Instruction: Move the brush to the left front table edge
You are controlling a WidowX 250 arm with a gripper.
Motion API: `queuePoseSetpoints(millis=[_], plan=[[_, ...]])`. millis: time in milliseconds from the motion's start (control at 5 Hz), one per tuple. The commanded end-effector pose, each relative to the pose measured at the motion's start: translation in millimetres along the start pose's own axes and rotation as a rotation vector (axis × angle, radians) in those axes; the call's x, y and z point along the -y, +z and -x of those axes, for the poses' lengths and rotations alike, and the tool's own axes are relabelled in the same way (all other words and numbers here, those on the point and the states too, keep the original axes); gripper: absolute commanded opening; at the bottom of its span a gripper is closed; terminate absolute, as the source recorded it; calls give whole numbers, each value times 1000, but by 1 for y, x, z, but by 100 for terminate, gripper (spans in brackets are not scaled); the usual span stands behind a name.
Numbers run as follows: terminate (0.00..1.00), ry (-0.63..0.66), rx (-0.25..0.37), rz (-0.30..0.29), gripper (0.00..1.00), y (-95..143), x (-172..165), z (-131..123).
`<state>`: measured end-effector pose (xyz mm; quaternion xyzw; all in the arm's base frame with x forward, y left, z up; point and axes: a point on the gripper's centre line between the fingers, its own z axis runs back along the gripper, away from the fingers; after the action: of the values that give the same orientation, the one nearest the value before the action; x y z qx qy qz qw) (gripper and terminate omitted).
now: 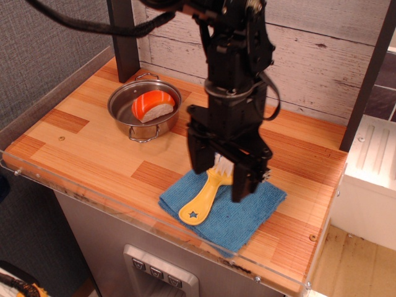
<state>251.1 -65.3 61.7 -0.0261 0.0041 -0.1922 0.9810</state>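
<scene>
The black gripper hangs low over the right half of the desk, its two fingers spread apart and pointing down. One finger stands to the left of the brush head and the other to the right, so the bristle end sits in the gap between them. Whether the fingers touch the brush or the cloth below cannot be told from this view.

The brush is yellow, with short white bristles partly hidden behind the gripper. It lies flat on a folded blue cloth, its handle running down and to the left toward the front of the desk. A small star mark shows near the rounded end of the handle.

The cloth lies near the front rim, right of the middle of the desk. The desk is made of orange and tan planks, with a clear plastic strip along its front and left edges. The left front desk edge is well apart from the brush.

At the back left stands a small metal pot with an orange-and-white toy inside it. Behind the desk runs a pale wooden plank wall.
</scene>
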Motion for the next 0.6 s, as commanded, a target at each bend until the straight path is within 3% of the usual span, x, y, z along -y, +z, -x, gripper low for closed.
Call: queuePoseSetpoints(millis=[0,200,400], plan=[[0,93,48,-41,100,9,-10,11],[0,141,80,-30,100,-7,-10,5],[0,196,74,-45,100,-26,-10,-3]])
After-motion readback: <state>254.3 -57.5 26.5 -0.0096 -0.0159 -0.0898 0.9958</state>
